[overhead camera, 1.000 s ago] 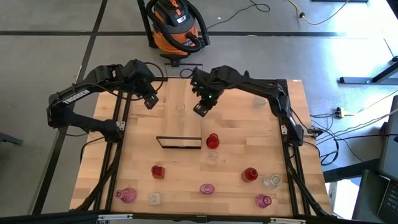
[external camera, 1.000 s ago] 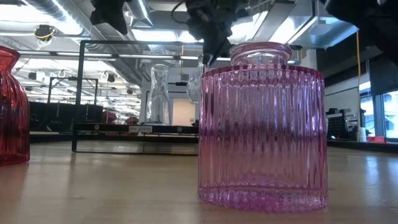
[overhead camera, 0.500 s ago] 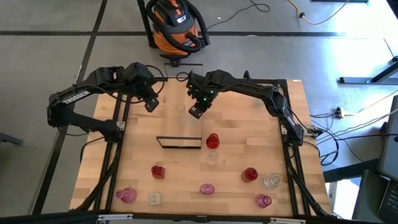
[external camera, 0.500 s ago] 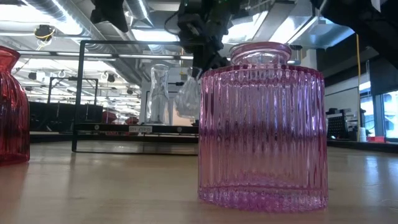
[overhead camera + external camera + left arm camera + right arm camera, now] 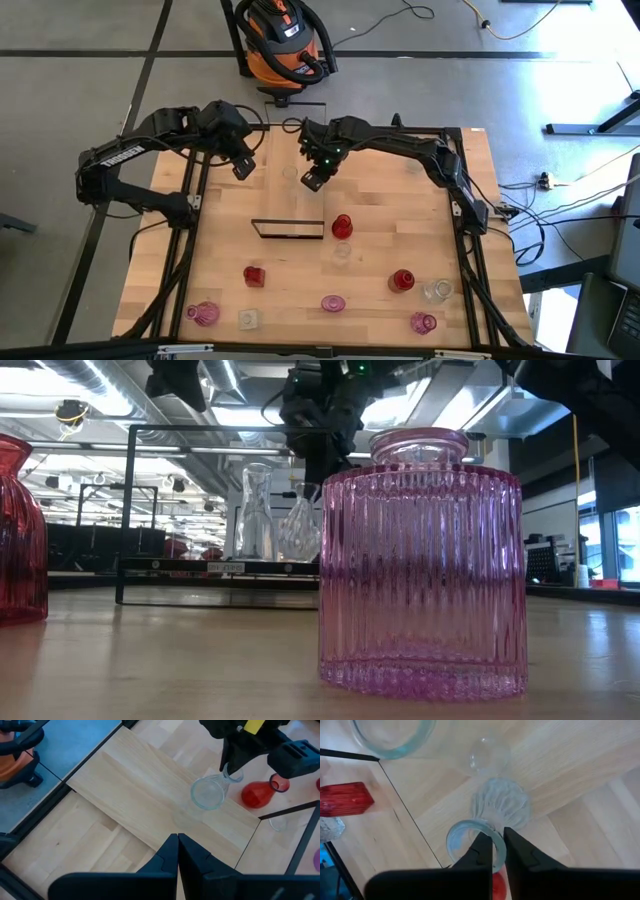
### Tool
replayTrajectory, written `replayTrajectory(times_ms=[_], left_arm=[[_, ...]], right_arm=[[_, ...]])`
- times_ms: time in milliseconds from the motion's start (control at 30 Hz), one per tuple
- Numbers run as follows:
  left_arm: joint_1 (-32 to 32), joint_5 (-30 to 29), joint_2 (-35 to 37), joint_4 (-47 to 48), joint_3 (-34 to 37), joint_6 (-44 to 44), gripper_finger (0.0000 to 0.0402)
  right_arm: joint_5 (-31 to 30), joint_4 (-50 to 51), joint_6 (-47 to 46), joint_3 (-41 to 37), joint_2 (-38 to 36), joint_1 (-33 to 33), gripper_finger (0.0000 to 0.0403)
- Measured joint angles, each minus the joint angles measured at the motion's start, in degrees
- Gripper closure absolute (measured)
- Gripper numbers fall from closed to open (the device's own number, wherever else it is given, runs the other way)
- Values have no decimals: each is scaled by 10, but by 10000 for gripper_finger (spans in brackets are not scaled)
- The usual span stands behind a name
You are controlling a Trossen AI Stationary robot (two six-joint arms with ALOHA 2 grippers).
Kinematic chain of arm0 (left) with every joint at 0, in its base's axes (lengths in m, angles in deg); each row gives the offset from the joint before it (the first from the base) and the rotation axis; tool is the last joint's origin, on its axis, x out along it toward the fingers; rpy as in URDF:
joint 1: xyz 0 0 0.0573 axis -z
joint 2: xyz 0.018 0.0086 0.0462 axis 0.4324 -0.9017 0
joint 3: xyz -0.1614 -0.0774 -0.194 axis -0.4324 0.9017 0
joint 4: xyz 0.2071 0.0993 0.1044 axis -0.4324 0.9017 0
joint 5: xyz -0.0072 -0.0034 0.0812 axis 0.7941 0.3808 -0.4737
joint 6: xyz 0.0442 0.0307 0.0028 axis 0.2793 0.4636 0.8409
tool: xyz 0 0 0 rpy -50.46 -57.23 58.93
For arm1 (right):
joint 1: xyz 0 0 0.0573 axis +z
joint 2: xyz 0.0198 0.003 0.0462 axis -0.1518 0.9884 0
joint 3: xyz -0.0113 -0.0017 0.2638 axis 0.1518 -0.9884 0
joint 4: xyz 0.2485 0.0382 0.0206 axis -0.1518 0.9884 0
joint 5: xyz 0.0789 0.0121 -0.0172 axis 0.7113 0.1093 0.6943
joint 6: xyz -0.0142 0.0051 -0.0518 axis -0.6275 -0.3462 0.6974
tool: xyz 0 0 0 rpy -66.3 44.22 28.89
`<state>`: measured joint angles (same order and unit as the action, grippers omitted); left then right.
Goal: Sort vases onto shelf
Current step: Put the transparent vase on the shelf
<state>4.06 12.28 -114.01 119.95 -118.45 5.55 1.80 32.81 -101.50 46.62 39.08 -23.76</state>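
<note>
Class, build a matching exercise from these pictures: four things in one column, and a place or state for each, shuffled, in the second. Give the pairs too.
Things:
1. right hand
2. left hand
3. pink ribbed vase
4. tall clear vase

Places or states:
A. standing on the shelf
B. shut on the rim of a clear bulbous vase
C. shut and holding nothing
D. nearest the low camera, on the tabletop

Pairs: 1-B, 2-C, 3-D, 4-A

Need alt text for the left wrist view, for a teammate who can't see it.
The right gripper pinches the rim of a clear vase over the shelf, near its black-framed end. A red vase lies beyond. The left gripper is shut in the foreground.
</note>
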Motion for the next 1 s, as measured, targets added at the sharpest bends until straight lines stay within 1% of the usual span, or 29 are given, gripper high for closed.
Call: replayTrajectory(times_ms=[467, 1000], left_arm=[[0, 0, 0, 0, 0, 1, 401], [0, 0, 0, 0, 0, 2, 401]], right_arm=[[11, -1, -7, 0, 0, 0, 328], [11, -44, -30, 0, 0, 0, 324]])
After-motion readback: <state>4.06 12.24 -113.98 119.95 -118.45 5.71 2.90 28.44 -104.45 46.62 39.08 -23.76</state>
